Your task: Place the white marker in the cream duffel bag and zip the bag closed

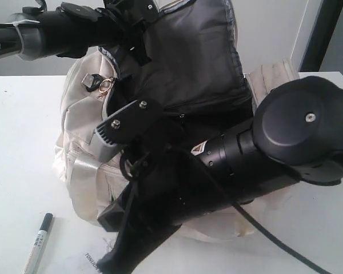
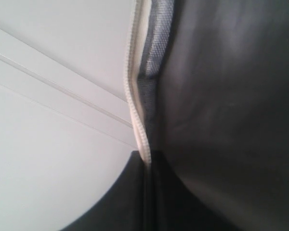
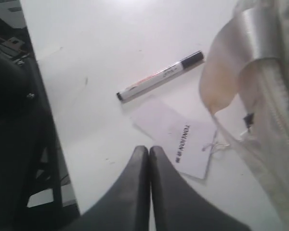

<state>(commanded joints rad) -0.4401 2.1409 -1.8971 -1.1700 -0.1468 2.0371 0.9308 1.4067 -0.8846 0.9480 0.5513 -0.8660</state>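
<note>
The white marker (image 1: 39, 242) (image 3: 159, 76) lies flat on the white table, dark cap pointing toward the cream duffel bag (image 1: 80, 114) (image 3: 260, 72). The bag's top is open. My left gripper (image 1: 128, 25) (image 2: 147, 156) is shut on the bag's zip edge (image 2: 135, 96) and holds the flap up, so the dark lining (image 1: 188, 57) shows. The gold ring pull (image 1: 106, 85) hangs at the bag's left end. My right gripper (image 3: 149, 150) (image 1: 110, 264) hovers well above the table in front of the bag. It is shut with nothing between its fingers, a short way from the marker.
A white printed paper tag (image 3: 183, 137) lies on the table between my right gripper and the marker, tied by a string to the bag. A shiny cream strap (image 3: 241, 53) loops out beside it. The table edge (image 3: 48, 120) runs close by the right gripper.
</note>
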